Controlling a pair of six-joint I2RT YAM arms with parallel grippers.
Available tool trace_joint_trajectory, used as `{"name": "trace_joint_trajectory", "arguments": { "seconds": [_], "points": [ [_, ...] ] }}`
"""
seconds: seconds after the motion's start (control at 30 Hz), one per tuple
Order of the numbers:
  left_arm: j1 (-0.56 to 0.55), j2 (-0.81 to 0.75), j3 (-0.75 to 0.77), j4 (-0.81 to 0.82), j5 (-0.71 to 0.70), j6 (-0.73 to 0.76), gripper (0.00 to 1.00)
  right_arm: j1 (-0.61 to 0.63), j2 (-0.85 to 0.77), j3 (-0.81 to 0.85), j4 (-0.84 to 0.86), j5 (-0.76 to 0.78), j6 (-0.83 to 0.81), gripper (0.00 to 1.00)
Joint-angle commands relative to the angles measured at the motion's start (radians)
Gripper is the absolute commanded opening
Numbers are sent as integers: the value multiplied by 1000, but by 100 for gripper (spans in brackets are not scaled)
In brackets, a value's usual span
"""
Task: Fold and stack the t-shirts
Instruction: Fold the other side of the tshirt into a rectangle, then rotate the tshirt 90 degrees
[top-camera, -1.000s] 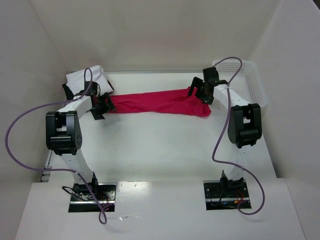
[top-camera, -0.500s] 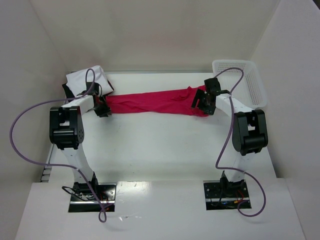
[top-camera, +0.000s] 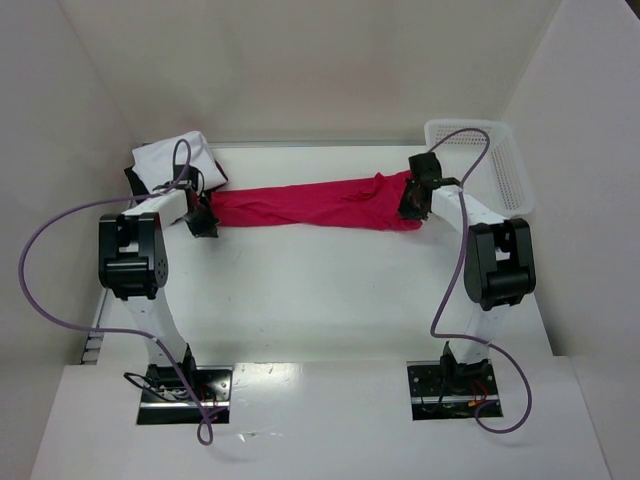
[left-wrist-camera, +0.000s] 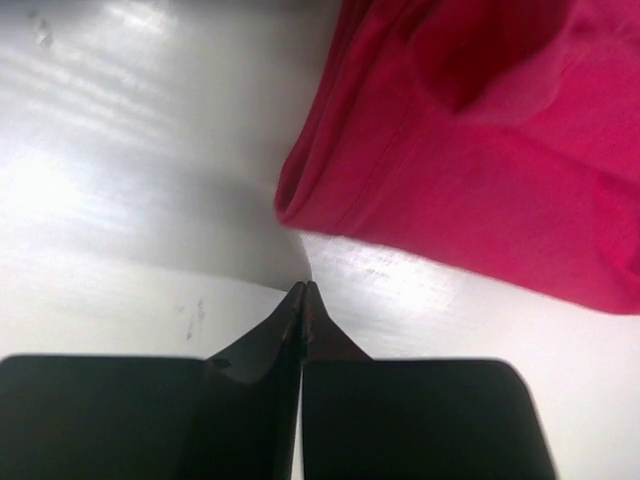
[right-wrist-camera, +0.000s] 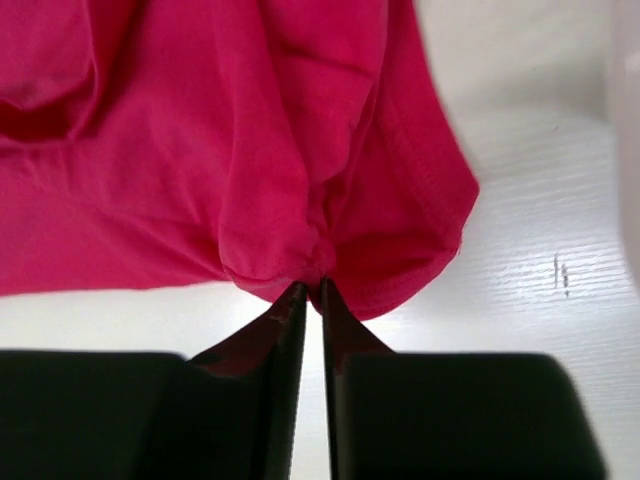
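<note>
At the left end of the red t-shirt (top-camera: 310, 205), the left claw (left-wrist-camera: 303, 290) is pressed together just short of the hem, seemingly on nothing. At the shirt's right end, the right claw (right-wrist-camera: 310, 288) pinches a gathered tuck of cloth. The shirt lies in a long folded strip across the tabletop (top-camera: 320, 290). I'd say the left should reopen and bite the hem before any lift, or that end drags. Behind the shirt's left end sits a white t-shirt (top-camera: 185, 155); behind its right end, a white mesh basket (top-camera: 512, 170).
</note>
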Motion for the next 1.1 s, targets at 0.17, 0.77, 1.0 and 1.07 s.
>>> {"name": "trace_joint_trajectory", "arguments": {
  "seconds": [0.17,0.77,1.0,1.07],
  "points": [
    [3,-126,-20,-7,-50,35,27,-20,-18,57,20,54,-32,14],
    [3,27,42,145,-118,58,41,-20,-9,37,29,30,-32,14],
    [3,7,32,111,-138,60,0,-20,-9,55,20,89,-32,1],
    [3,-30,23,76,-138,69,0,-34,-9,55,11,99,-32,0]
  ]
}}
